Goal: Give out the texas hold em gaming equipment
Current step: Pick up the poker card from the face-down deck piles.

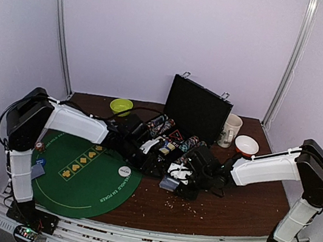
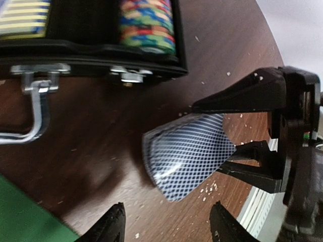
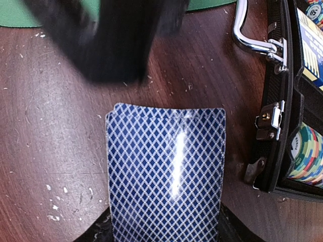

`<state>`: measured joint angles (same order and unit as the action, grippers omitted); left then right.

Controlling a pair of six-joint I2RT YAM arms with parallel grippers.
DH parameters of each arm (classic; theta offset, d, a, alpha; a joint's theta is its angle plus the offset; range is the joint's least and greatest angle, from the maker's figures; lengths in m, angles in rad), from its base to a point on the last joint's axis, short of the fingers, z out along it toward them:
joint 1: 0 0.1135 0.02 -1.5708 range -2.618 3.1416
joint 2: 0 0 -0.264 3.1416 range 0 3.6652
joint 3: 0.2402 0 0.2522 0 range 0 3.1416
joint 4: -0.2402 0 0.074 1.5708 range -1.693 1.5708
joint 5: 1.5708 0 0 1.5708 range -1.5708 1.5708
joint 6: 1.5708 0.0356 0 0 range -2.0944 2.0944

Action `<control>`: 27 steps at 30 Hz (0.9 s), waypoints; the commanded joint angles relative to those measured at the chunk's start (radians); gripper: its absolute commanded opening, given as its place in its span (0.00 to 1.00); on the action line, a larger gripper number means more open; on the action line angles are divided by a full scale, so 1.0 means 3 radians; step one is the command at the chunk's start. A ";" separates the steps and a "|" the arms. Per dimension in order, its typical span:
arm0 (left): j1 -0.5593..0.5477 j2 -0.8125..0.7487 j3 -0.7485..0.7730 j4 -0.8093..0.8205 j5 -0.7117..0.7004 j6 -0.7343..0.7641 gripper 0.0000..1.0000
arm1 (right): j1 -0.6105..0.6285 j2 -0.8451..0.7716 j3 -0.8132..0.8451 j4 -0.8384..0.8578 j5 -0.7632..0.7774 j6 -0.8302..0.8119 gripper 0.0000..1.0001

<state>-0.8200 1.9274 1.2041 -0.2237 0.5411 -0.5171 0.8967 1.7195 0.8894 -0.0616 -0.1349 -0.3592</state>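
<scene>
The deck of playing cards is clamped at its near end between the fingers of the right gripper; its blue diamond-patterned back is turned upward, and it is held over the brown table, just beside the latched front wall of the open black case. The left gripper is seen with its fingers apart and nothing held; only bare wood is seen in the gap, and the fingertips are kept near the free end of the deck, with no contact visible. Multicoloured poker chips are stacked on edge in the compartments of the case; the white dealer disc is laid on the green felt mat, near its right edge and apart from the deck. Pale crumbs are scattered over the wood around the deck.
</scene>
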 commanded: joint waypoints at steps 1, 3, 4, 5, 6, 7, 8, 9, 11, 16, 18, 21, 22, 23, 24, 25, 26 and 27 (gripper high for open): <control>-0.0060 0.0186 0.0146 0.0042 0.0198 0.0100 0.60 | -0.0017 -0.0142 -0.0104 0.0101 -0.0099 0.0008 0.56; -0.0061 0.0220 0.0149 0.0142 0.0254 0.0067 0.60 | -0.0018 -0.0194 -0.0168 0.0197 -0.0138 0.0001 0.55; -0.0059 0.0229 0.0152 0.0192 0.0276 0.0058 0.60 | -0.0017 -0.0223 -0.0196 0.0246 -0.0161 -0.0006 0.55; -0.0059 0.0239 0.0153 0.0230 0.0296 0.0050 0.60 | -0.0013 -0.0253 -0.0229 0.0288 -0.0189 -0.0016 0.55; -0.0059 0.0260 0.0164 0.0243 0.0298 0.0044 0.60 | -0.0011 -0.0283 -0.0258 0.0332 -0.0198 -0.0017 0.54; -0.0059 0.0287 0.0180 0.0244 0.0312 0.0040 0.60 | -0.0012 -0.0303 -0.0285 0.0373 -0.0197 -0.0017 0.54; -0.0059 0.0320 0.0195 0.0245 0.0330 0.0028 0.60 | -0.0008 -0.0321 -0.0301 0.0413 -0.0195 -0.0026 0.54; -0.0059 0.0350 0.0205 0.0255 0.0334 0.0007 0.60 | -0.0007 -0.0326 -0.0311 0.0428 -0.0195 -0.0033 0.54; -0.0059 0.0398 0.0214 0.0317 0.0353 -0.0037 0.60 | -0.0007 -0.0311 -0.0305 0.0425 -0.0199 -0.0038 0.54; -0.0059 0.0561 0.0325 0.0383 0.0344 -0.0098 0.57 | 0.0012 -0.0257 -0.0280 0.0432 -0.0185 -0.0025 0.53; -0.0060 0.0613 0.0375 0.0383 0.0327 -0.0114 0.57 | 0.0017 -0.0252 -0.0279 0.0435 -0.0160 -0.0029 0.53; -0.0064 0.0667 0.0446 0.0373 0.0323 -0.0117 0.56 | 0.0032 -0.0236 -0.0276 0.0426 -0.0120 -0.0048 0.53; -0.0069 0.0679 0.0462 0.0373 0.0321 -0.0115 0.55 | 0.0037 -0.0235 -0.0278 0.0425 -0.0114 -0.0046 0.53; -0.0070 0.0686 0.0467 0.0368 0.0313 -0.0113 0.54 | 0.0040 -0.0226 -0.0275 0.0427 -0.0101 -0.0045 0.53; -0.0074 0.0692 0.0474 0.0354 0.0306 -0.0104 0.50 | 0.0046 -0.0221 -0.0274 0.0425 -0.0091 -0.0045 0.53; -0.0074 0.0700 0.0480 0.0318 0.0281 -0.0096 0.45 | 0.0046 -0.0217 -0.0268 0.0423 -0.0077 -0.0045 0.53; -0.0076 0.0703 0.0485 0.0264 0.0236 -0.0074 0.41 | 0.0045 -0.0215 -0.0266 0.0419 -0.0062 -0.0050 0.53; -0.0074 0.0702 0.0490 0.0183 0.0171 -0.0045 0.38 | 0.0044 -0.0213 -0.0266 0.0411 -0.0052 -0.0050 0.53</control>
<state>-0.8433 2.1178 1.3231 -0.1406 0.6331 -0.5484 0.9039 1.6508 0.8059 0.0544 -0.1722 -0.3676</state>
